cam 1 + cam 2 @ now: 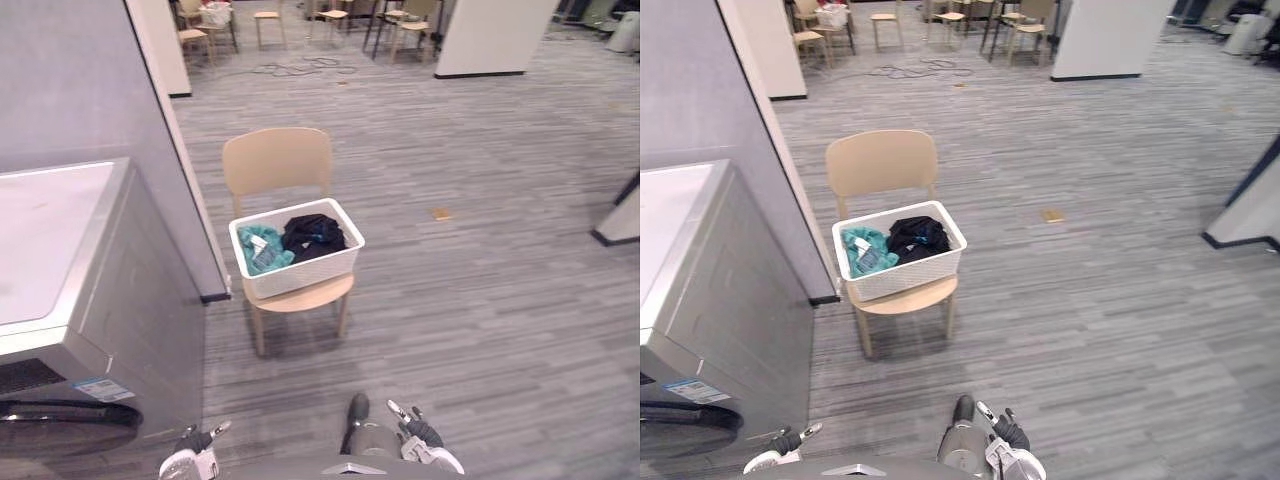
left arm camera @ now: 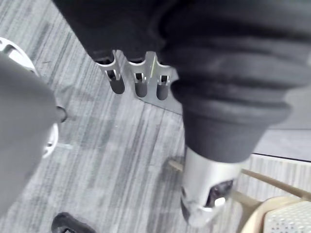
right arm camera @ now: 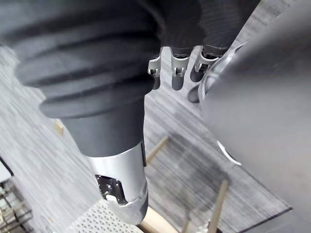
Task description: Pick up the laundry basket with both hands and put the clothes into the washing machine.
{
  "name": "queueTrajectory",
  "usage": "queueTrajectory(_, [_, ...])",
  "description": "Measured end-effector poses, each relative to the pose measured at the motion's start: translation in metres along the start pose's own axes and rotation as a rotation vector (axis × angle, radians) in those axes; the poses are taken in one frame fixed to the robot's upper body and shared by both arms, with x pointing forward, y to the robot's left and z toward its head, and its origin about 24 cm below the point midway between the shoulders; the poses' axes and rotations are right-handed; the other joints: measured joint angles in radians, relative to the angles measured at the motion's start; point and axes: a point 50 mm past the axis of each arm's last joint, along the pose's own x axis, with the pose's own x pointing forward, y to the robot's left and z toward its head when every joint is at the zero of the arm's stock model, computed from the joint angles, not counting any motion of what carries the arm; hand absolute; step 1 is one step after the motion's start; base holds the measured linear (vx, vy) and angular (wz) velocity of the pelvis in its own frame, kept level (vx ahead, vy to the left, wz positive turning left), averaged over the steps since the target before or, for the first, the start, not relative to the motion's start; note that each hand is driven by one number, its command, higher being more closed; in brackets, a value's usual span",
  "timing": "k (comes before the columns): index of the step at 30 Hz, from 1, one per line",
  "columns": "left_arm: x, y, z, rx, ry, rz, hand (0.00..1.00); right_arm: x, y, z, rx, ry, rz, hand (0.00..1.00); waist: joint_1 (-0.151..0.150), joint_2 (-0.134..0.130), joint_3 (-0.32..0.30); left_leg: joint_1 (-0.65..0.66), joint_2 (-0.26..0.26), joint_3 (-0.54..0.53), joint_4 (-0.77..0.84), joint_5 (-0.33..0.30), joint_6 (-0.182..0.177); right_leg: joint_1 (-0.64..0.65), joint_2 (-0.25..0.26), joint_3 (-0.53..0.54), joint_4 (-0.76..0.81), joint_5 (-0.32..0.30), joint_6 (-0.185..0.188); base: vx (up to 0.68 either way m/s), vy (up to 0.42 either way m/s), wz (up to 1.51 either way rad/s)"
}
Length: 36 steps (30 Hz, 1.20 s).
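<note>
On the seat of a beige chair (image 1: pixel 278 160), in the left eye view, the white laundry basket (image 1: pixel 300 272) sat holding a teal garment (image 1: pixel 262 248) and a black garment (image 1: pixel 312 234). It was at twelve o'clock from both hands and well apart from them. The washing machine (image 1: pixel 70 270) stood at nine o'clock. The left robot hand (image 1: pixel 192 445) and right robot hand (image 1: pixel 420 435) hung low at six o'clock.

The left wrist view showed the left robot hand's fingers (image 2: pixel 140 82) relaxed, grasping nothing.

The right wrist view showed the right robot hand's fingers (image 3: pixel 178 73) likewise released and empty above the grey floor (image 3: pixel 39 160).
</note>
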Motion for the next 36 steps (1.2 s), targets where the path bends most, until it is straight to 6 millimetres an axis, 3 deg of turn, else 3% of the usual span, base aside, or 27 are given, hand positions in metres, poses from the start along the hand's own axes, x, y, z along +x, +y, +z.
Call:
queueTrajectory(1, [0.000, 0.007, 0.000, 0.008, 0.002, 0.017, 0.00, -0.001, 0.002, -0.004, 0.009, 0.009, 0.003, 0.00, 0.004, -0.023, -0.002, -0.002, 0.018, -0.007, 0.000, 0.013, -0.012, -0.011, 0.003, 0.045, 0.148, -0.025, -0.007, 0.01, -0.215, 0.19])
queueTrajectory(2, [0.000, 0.018, 0.002, 0.018, -0.006, 0.042, 0.00, -0.001, 0.009, -0.011, 0.031, 0.023, 0.017, 0.00, 0.022, -0.063, -0.006, -0.013, 0.041, -0.033, 0.010, 0.030, -0.028, -0.006, 0.010, 0.134, 0.328, -0.096, -0.006, 0.02, -0.238, 0.38])
queueTrajectory(4, [0.001, 0.021, 0.007, 0.030, -0.017, 0.050, 0.00, -0.001, 0.015, -0.013, 0.029, 0.031, 0.044, 0.00, 0.024, -0.090, -0.007, -0.051, 0.059, -0.078, 0.034, 0.044, -0.035, -0.010, 0.013, 0.209, 0.396, -0.121, 0.010, 0.03, -0.264, 0.61])
queueTrajectory(5, [0.001, 0.024, 0.010, 0.033, -0.019, 0.060, 0.00, -0.002, 0.015, -0.016, 0.024, 0.040, 0.045, 0.00, 0.020, -0.100, -0.017, -0.073, 0.053, -0.132, 0.028, 0.061, -0.037, -0.013, 0.048, 0.234, 0.388, -0.111, 0.026, 0.00, -0.219, 0.69])
queueTrajectory(6, [0.001, 0.021, 0.003, 0.028, 0.014, 0.061, 0.00, 0.000, 0.014, -0.009, 0.007, 0.025, 0.046, 0.00, 0.027, -0.076, -0.027, -0.089, 0.052, -0.181, -0.027, 0.086, -0.025, 0.008, 0.091, 0.264, 0.313, -0.106, 0.042, -0.01, -0.147, 0.68])
queueTrajectory(7, [0.001, 0.017, -0.002, 0.020, 0.035, 0.060, 0.00, 0.004, 0.015, 0.001, -0.010, 0.001, 0.055, 0.00, 0.029, -0.028, -0.026, -0.089, 0.055, -0.223, -0.098, 0.147, -0.009, 0.058, 0.123, 0.330, 0.273, -0.159, 0.052, -0.01, -0.144, 0.50])
queueTrajectory(8, [0.001, 0.017, -0.002, 0.019, 0.032, 0.066, 0.00, 0.005, 0.018, 0.003, -0.014, -0.004, 0.062, 0.00, 0.021, -0.053, -0.024, -0.092, 0.036, -0.225, -0.112, 0.172, -0.036, 0.063, 0.107, 0.361, 0.303, -0.201, 0.040, -0.01, -0.193, 0.65])
queueTrajectory(9, [0.001, 0.024, 0.007, 0.028, 0.005, 0.089, 0.00, 0.006, 0.024, -0.001, -0.031, 0.016, 0.081, 0.00, 0.025, -0.099, -0.028, -0.112, -0.006, -0.248, -0.113, 0.191, -0.036, 0.104, 0.085, 0.405, 0.229, -0.288, 0.064, -0.06, -0.315, 0.43])
queueTrajectory(10, [0.002, 0.028, 0.014, 0.022, -0.015, 0.103, 0.00, 0.009, 0.029, -0.002, -0.050, 0.033, 0.094, 0.00, 0.049, -0.096, -0.040, -0.155, 0.005, -0.252, -0.097, 0.198, -0.040, 0.134, 0.096, 0.393, 0.107, -0.317, 0.054, -0.08, -0.296, 0.15])
queueTrajectory(12, [0.002, 0.025, 0.010, 0.001, -0.005, 0.101, 0.00, 0.014, 0.045, 0.008, -0.071, 0.012, 0.145, 0.00, 0.067, -0.065, -0.043, -0.214, 0.044, -0.253, -0.094, 0.215, -0.050, 0.165, 0.126, 0.375, -0.074, -0.297, 0.030, -0.13, -0.193, -0.22])
queueTrajectory(13, [0.002, 0.019, 0.010, -0.021, -0.008, 0.083, 0.00, 0.017, 0.049, 0.010, -0.087, 0.015, 0.154, 0.00, 0.066, -0.045, -0.030, -0.236, 0.062, -0.267, -0.094, 0.244, -0.039, 0.170, 0.152, 0.373, -0.118, -0.254, 0.021, -0.16, -0.131, -0.06])
queueTrajectory(18, [0.002, 0.014, 0.014, -0.011, -0.032, 0.056, 0.00, 0.012, 0.039, -0.005, -0.141, 0.072, 0.143, 0.00, 0.075, -0.016, -0.005, -0.273, 0.099, -0.333, -0.077, 0.260, -0.050, 0.207, 0.185, 0.320, -0.198, -0.195, 0.006, -0.18, -0.042, 0.21])
queueTrajectory(22, [0.001, 0.011, 0.021, -0.006, -0.066, 0.043, 0.00, 0.014, 0.035, -0.004, -0.200, 0.075, 0.135, 0.00, 0.080, -0.007, 0.012, -0.335, 0.109, -0.364, -0.045, 0.275, -0.036, 0.206, 0.186, 0.274, -0.211, -0.158, -0.001, -0.19, 0.020, 0.32])
queueTrajectory(23, [0.001, 0.006, 0.019, 0.007, -0.070, 0.029, 0.00, 0.016, 0.033, 0.002, -0.206, 0.064, 0.126, 0.00, 0.086, 0.009, 0.020, -0.342, 0.099, -0.381, -0.065, 0.278, -0.032, 0.204, 0.182, 0.257, -0.192, -0.157, -0.001, -0.24, 0.043, 0.59])
queueTrajectory(24, [0.001, 0.007, 0.019, 0.021, -0.070, 0.028, 0.00, 0.015, 0.029, 0.004, -0.199, 0.060, 0.112, 0.00, 0.078, 0.008, 0.020, -0.324, 0.069, -0.375, -0.145, 0.253, -0.007, 0.210, 0.155, 0.219, -0.212, -0.151, -0.011, -0.21, 0.044, 0.85])
queueTrajectory(25, [0.001, 0.009, 0.020, 0.029, -0.074, 0.034, 0.00, 0.015, 0.029, 0.002, -0.186, 0.061, 0.108, 0.00, 0.069, -0.026, 0.015, -0.322, 0.052, -0.350, -0.139, 0.242, 0.021, 0.211, 0.120, 0.196, -0.231, -0.145, -0.021, -0.16, 0.057, 1.08])
queueTrajectory(26, [0.001, 0.007, 0.023, 0.018, -0.090, 0.025, 0.00, 0.014, 0.024, 0.000, -0.167, 0.063, 0.090, 0.00, 0.066, -0.039, 0.031, -0.357, 0.053, -0.300, -0.012, 0.213, 0.065, 0.208, 0.084, 0.155, -0.235, -0.134, -0.020, -0.12, 0.036, 1.10])
queueTrajectory(27, [0.001, 0.003, 0.029, 0.021, -0.118, 0.011, 0.00, 0.013, 0.017, 0.004, -0.152, 0.052, 0.066, 0.00, 0.069, -0.026, 0.042, -0.402, 0.065, -0.277, 0.232, 0.184, 0.102, 0.205, 0.044, 0.101, -0.223, -0.120, -0.011, -0.20, 0.067, 1.24])
queueTrajectory(28, [0.000, 0.003, 0.025, 0.033, -0.107, 0.004, 0.00, 0.012, 0.010, 0.006, -0.152, 0.046, 0.049, 0.00, 0.054, -0.002, 0.044, -0.387, 0.089, -0.268, 0.378, 0.128, 0.082, 0.228, 0.028, 0.054, -0.237, -0.114, -0.001, -0.18, 0.067, 1.15])
queueTrajectory(29, [0.000, 0.003, 0.022, 0.034, -0.100, 0.003, 0.00, 0.012, 0.007, 0.006, -0.150, 0.043, 0.040, 0.00, 0.045, 0.008, 0.038, -0.366, 0.100, -0.271, 0.391, 0.098, 0.071, 0.240, 0.022, 0.028, -0.248, -0.110, 0.003, -0.13, 0.197, 1.50])
queueTrajectory(30, [0.000, 0.001, 0.021, 0.057, -0.097, -0.010, 0.00, 0.009, -0.003, 0.004, -0.137, 0.047, 0.011, 0.00, 0.033, 0.024, 0.033, -0.312, 0.141, -0.280, 0.349, 0.050, 0.053, 0.260, 0.012, -0.035, -0.268, -0.099, 0.021, -0.06, 0.232, 1.33])
queueTrajectory(32, [0.000, -0.005, 0.022, 0.087, -0.100, -0.032, 0.00, 0.009, -0.006, 0.007, -0.127, 0.040, -0.003, 0.00, 0.026, 0.038, 0.027, -0.280, 0.176, -0.280, 0.238, 0.036, 0.028, 0.254, -0.007, -0.094, -0.267, -0.084, 0.048, -0.06, 0.347, 1.43])
queueTrajectory(33, [0.000, -0.012, 0.025, 0.113, -0.104, -0.053, 0.00, 0.009, -0.010, 0.009, -0.106, 0.033, -0.025, 0.00, 0.025, 0.029, 0.038, -0.272, 0.138, -0.281, 0.152, 0.015, -0.058, 0.251, -0.023, -0.135, -0.259, -0.077, 0.072, -0.07, 0.377, 1.40])
queueTrajectory(34, [0.001, -0.006, 0.031, 0.141, -0.119, -0.042, 0.00, 0.010, -0.001, 0.003, -0.075, 0.046, -0.008, 0.00, 0.032, -0.009, 0.048, -0.290, 0.081, -0.299, 0.135, 0.029, -0.034, 0.254, -0.060, -0.149, -0.264, -0.067, 0.082, -0.04, 0.290, 1.13])
queueTrajectory(36, [0.001, 0.001, 0.035, 0.187, -0.127, -0.034, 0.00, 0.009, 0.005, -0.003, -0.034, 0.054, -0.005, 0.00, 0.038, -0.042, 0.032, -0.301, 0.017, -0.330, 0.128, 0.037, -0.022, 0.286, -0.101, -0.180, -0.284, -0.041, 0.077, 0.04, 0.235, 0.77])
